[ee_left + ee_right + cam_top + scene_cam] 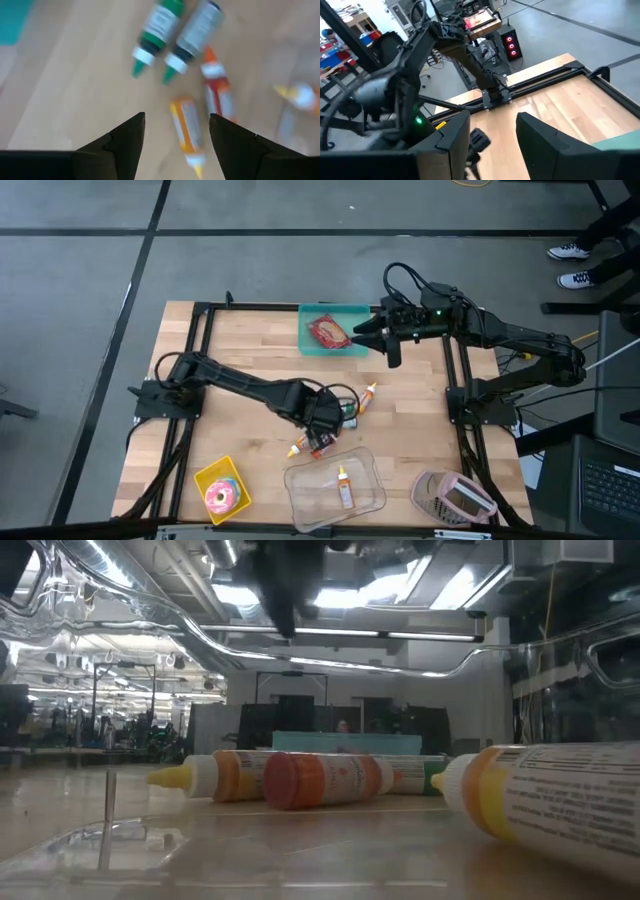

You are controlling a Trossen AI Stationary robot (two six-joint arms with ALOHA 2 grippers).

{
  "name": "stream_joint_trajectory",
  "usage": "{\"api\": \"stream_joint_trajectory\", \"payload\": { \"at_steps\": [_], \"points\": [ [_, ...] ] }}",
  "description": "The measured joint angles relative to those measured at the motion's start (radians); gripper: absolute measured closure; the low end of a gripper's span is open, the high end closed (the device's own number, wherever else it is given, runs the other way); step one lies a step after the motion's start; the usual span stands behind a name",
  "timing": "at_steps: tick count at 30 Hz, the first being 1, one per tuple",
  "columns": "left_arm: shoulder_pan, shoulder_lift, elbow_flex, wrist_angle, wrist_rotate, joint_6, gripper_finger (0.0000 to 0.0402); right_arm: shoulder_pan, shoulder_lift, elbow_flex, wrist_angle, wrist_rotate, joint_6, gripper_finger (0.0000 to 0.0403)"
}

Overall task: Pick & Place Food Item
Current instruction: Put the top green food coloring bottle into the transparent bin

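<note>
The left gripper (176,131), fingers spread and empty, hovers over the loose bottles (330,425) mid-table, apparently lining up on the orange bottle (187,131). The right gripper (362,332), fingers parted and empty, waits beside the teal tray (312,345) holding a red food item (327,331). The clear bin (372,492) holds one small bottle (345,488); the yellow container (205,477) holds a donut (222,496).

pale wood table (250,350), clear plastic tub (366,480)
</note>
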Motion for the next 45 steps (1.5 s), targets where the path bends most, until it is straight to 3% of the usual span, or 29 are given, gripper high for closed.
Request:
{"api": "stream_joint_trajectory", "payload": {
  "at_steps": [6, 14, 25, 45],
  "points": [
    [0.108, 0.0, -0.103, 0.099, -0.024, -0.142, 0.0185, 0.0, 0.0, 0.0, 0.0, 0.035, 0.022, 0.0243],
    [0.167, 0.001, -0.245, 0.383, -0.005, 0.145, 0.0185, 0.0, 0.0, 0.0, 0.0, 0.036, 0.045, 0.0243],
    [0.176, 0.001, -0.355, 0.436, 0.009, 0.433, 0.0185, 0.0, 0.0, 0.0, 0.0, 0.036, 0.071, 0.0243],
    [0.197, 0.001, -0.499, 0.602, 0.066, 0.485, 0.0185, 0.0, 0.0, 0.0, 0.0, 0.036, 0.075, 0.0243]
  ]
}}
